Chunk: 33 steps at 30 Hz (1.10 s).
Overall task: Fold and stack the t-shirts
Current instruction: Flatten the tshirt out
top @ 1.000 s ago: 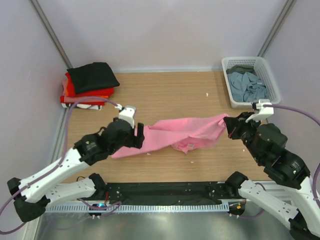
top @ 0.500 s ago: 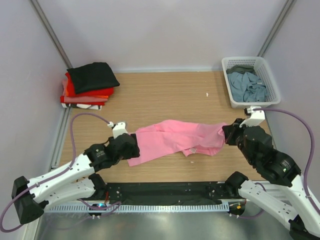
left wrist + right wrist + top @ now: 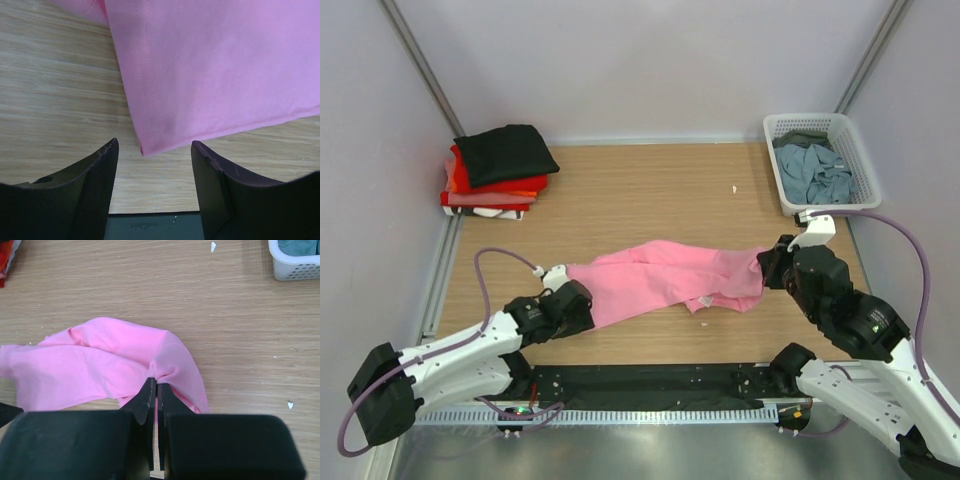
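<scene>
1. The left claw [image 3: 154, 146] hovers low over the wooden table [image 3: 650, 190] with its jaws well apart and nothing between them. A hemmed corner of the pink t-shirt [image 3: 215, 75] lies just ahead of the gap, touching neither finger.
2. The right claw [image 3: 156, 384] is closed tight on a bunched fold at the opposite end of the pink t-shirt, with the cloth puckering at its fingertips.
3. The pink t-shirt lies in a long, rumpled band across the middle of the table between the two arms. It is neither flat nor squared.
4. The folded pile [image 3: 495, 180] sits in the far left corner, with a black t-shirt [image 3: 505, 152] on top and red and orange layers under it. The white lattice basket [image 3: 807, 118] at the far right holds a grey-blue t-shirt [image 3: 815, 172] and something darker behind it.
5. Judged from this, the step in hand is spreading the pink t-shirt out before its first fold, so the task is about midway.
6. The next move calls for the left claw to ease forward and down over the near corner and pinch the hem cleanly. It should take a single edge, not a wad.
7. With both ends gripped, the arms need to draw apart evenly so that the cloth settles flat.
</scene>
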Available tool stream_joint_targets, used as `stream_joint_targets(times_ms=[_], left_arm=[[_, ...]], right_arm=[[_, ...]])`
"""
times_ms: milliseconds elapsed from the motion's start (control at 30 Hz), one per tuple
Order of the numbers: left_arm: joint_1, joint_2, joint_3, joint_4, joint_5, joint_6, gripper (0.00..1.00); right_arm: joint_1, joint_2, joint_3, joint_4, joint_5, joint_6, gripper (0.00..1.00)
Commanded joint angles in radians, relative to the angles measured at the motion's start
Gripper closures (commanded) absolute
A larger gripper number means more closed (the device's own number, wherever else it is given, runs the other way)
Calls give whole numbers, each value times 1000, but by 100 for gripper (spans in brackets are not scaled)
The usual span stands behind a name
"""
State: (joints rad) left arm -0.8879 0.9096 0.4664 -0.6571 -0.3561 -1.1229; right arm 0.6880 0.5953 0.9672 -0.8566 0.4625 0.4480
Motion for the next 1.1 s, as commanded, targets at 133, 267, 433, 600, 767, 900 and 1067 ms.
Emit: stream_joint_targets(times_ms=[133, 267, 433, 600, 767, 900, 1067], left_arm=[[7, 34, -46, 80, 71, -48, 46], [7, 32, -60, 88, 68, -52, 50], [7, 52, -68, 105, 49, -48, 55], [7, 109, -54, 148, 66, -19, 82], [6, 88, 8, 148, 82, 64, 100], [6, -34, 171, 35, 11, 165, 100], [6, -115, 502, -209, -81, 360, 100]], right_arm=[[5, -3, -1, 47, 5, 3, 99], [5, 3, -4, 51, 4, 3, 99], [5, 5, -4, 54, 4, -2, 99], [5, 11, -4, 53, -1, -2, 99], [5, 15, -10, 62, -4, 1, 99], [5, 24, 11, 79, -34, 0, 99], [5, 34, 171, 103, -73, -67, 99]])
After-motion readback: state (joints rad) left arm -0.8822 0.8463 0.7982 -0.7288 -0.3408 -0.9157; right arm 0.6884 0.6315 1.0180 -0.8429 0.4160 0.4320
